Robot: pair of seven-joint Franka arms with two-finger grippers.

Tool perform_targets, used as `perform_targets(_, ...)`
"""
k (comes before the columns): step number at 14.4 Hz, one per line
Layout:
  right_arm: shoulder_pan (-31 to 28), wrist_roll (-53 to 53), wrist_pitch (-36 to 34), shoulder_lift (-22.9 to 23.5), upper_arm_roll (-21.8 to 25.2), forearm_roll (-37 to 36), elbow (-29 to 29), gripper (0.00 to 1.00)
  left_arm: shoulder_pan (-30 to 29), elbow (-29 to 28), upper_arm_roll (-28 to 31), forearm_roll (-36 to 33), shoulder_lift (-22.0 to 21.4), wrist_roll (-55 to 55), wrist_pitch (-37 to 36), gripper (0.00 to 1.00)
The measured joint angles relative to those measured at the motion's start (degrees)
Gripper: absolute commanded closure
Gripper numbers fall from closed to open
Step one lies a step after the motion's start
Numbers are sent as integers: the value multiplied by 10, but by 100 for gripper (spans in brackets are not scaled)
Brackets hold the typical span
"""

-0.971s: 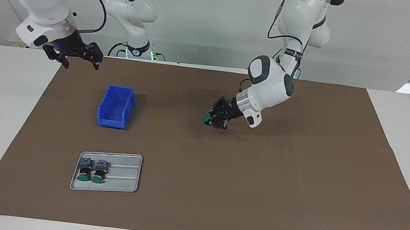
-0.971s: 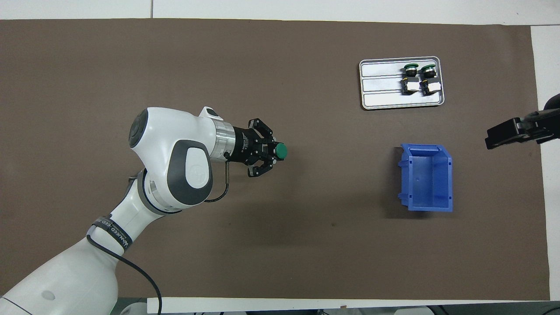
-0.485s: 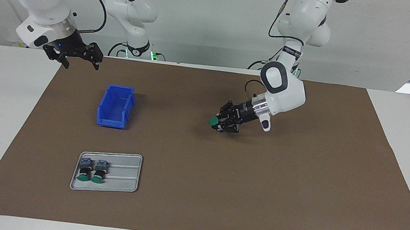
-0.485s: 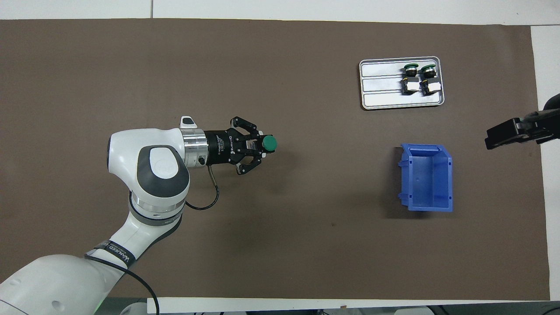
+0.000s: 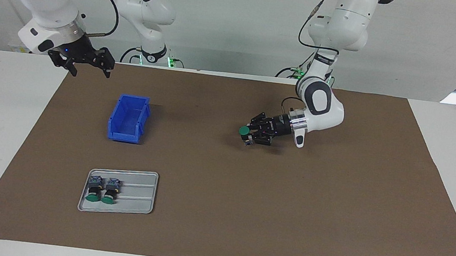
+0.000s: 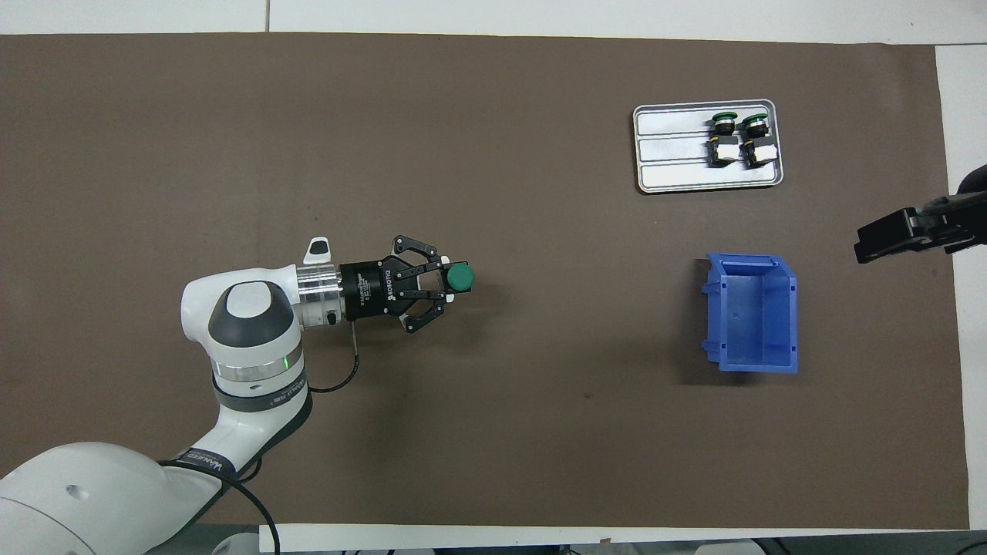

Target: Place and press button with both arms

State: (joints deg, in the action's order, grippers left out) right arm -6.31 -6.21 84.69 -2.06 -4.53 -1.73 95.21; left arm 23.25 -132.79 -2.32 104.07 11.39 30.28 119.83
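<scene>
Two buttons (image 5: 102, 190) in tray (image 5: 138, 195) | bin (image 5: 128, 118) bare | left tool (image 5: 252, 133) pinching button (image 5: 244, 130) | right tool (image 5: 88, 62) spread

A white desk (image 5: 1, 119) carries everything here. A big brown mat (image 5: 245, 198) lies flat on it and covers most of the top. White desk shows along the mat's edges.

A blue plastic bin (image 5: 128, 118) sits on the mat toward the right arm's end. It is open on top.

A small silver tray (image 5: 138, 195) lies flat on the mat at the same end, farther from the robots than the bin. The two are apart. The tray has raised lines along its floor. Two green push-buttons (image 5: 101, 191) lie side by side in the tray, at the end toward the desk's edge.
</scene>
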Motion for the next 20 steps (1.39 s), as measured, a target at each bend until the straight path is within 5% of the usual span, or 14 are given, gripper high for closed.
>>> perform_targets(10, 2, 0, 0, 0, -1, 0, 0, 1, -46, -40, -5, 39, 23, -93, -69, 81)
perform_targets(13, 2, 0, 0, 0, -1, 0, 0, 1, -47, -50, -5, 48, 29, -115, -75, 76)
perform_targets(15, 2, 0, 0, 0, -1, 0, 0, 1, -47, -52, -5, 49, 29, -118, -76, 63)
perform_targets(20, 2, 0, 0, 0, -1, 0, 0, 1, -46, -63, -5, 50, 29, -128, -76, 59)
